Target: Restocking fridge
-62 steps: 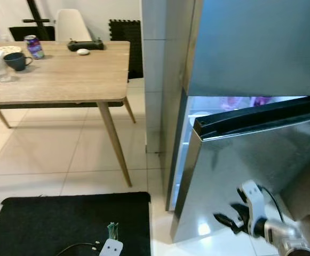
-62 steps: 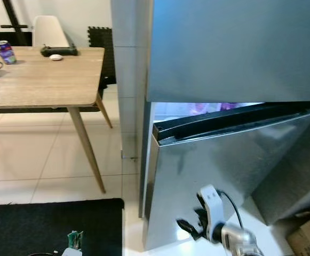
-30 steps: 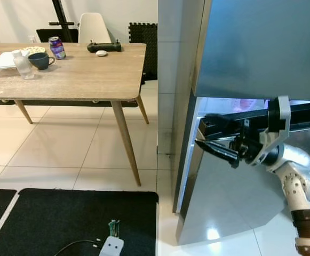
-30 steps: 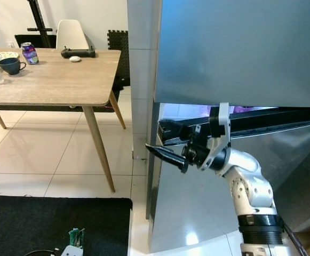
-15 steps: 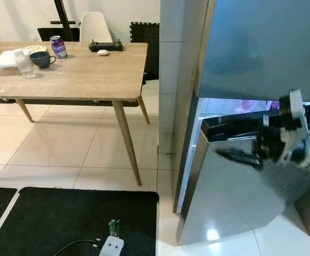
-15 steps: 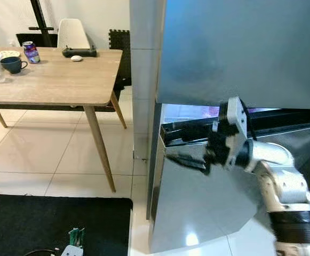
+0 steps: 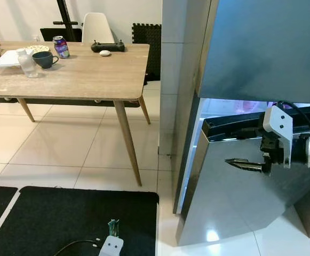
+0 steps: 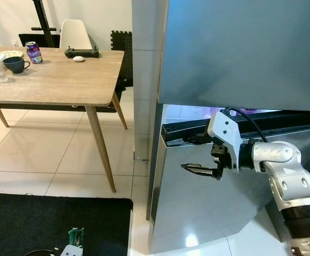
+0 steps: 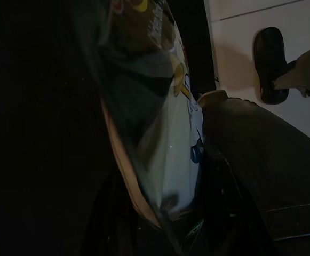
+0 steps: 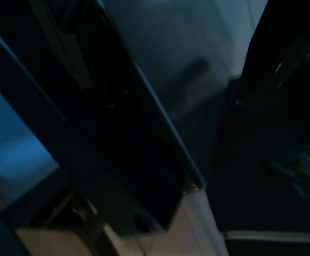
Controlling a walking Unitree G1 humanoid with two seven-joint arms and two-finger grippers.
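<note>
Fridge (image 7: 251, 48) is seen at right, its lower door (image 7: 240, 186) ajar; the right gripper (image 8: 200, 169) is held before that door, fingers nearly closed on nothing; a table (image 7: 74, 74) stands left.
In the left wrist view, a packet (image 9: 155, 117) is seen close against the fingers; whether it is gripped cannot be told.
In the right wrist view, the door's top edge (image 10: 144, 160) is seen dimly.

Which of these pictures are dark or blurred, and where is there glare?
Left wrist view: very dark, only a glossy packet catches light. Right wrist view: dim and soft, the fridge door edge blurred. Both eye views: bright and sharp; a glare spot on the lower fridge door near the floor.
</note>
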